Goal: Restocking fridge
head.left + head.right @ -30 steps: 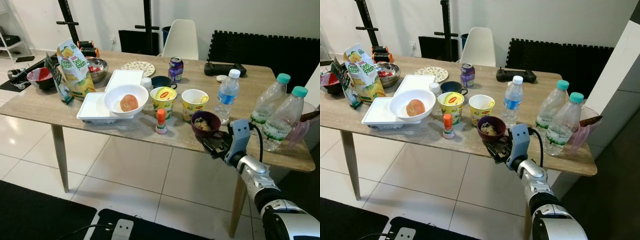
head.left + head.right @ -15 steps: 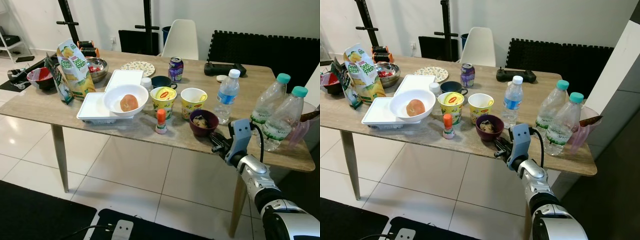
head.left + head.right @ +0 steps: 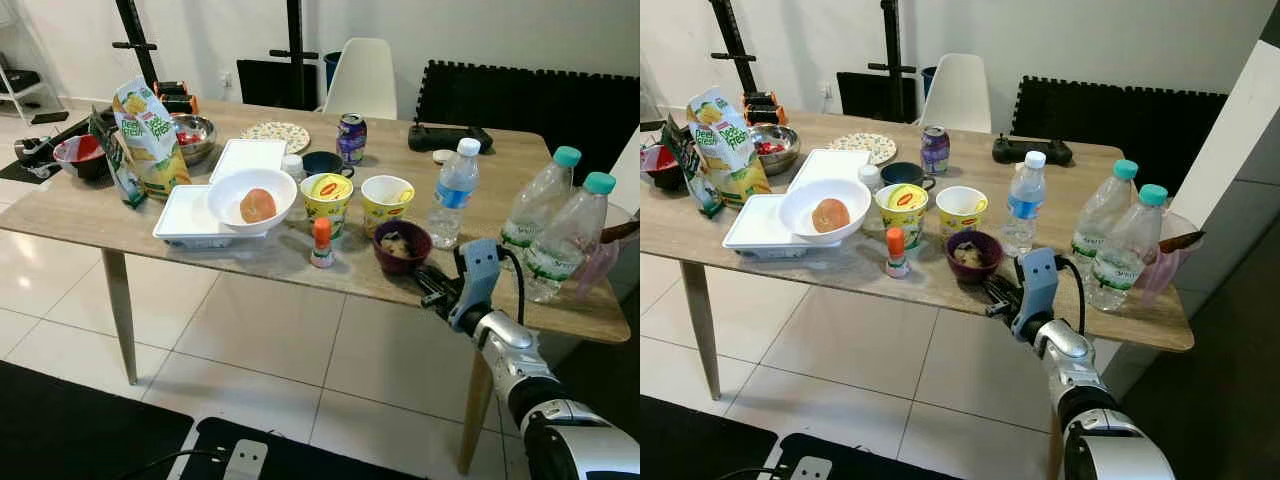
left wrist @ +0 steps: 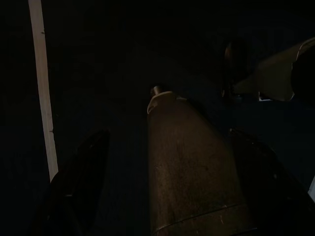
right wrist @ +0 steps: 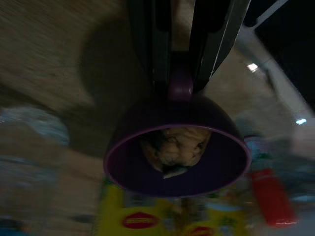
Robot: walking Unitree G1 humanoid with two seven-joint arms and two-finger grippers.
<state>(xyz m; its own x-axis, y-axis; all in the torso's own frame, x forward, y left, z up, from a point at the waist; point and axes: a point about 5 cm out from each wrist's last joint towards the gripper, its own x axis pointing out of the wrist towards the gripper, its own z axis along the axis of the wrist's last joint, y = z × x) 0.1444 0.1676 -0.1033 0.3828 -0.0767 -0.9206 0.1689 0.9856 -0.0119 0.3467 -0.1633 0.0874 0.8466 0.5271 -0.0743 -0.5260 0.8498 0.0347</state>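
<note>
Right wrist view: the right gripper (image 5: 179, 73) has its fingers (image 5: 152, 44) clenched on the handle of the purple cup (image 5: 177, 147), which sits just ahead of the fingertips with its mouth facing the camera.
Contents: a lump of food (image 5: 172, 147) lies loose inside the cup.
Cup's place: on the desk (image 3: 300, 265), near its front edge, straight ahead of the fingers.
Beyond the fingers: two yellow noodle cups (image 3: 388, 203) stand just past the purple cup, close enough to be bumped.
To the fingers' right: a water bottle (image 3: 452, 195), near but apart.
To the fingers' left: a small orange-capped bottle (image 3: 322, 243), near.
Grip judgement: the hold is on the handle alone, so the cup can swing or tip about it; keep the squeeze firm.
Doing it well: lift straight up first, keep the rim level so the food stays in, then draw back toward the robot, away from the noodle cups.
Risk: pushing forward would likely knock the noodle cups.
Left gripper (image 4: 162, 196): hangs idle in the dark, fingers spread apart around nothing.
</note>
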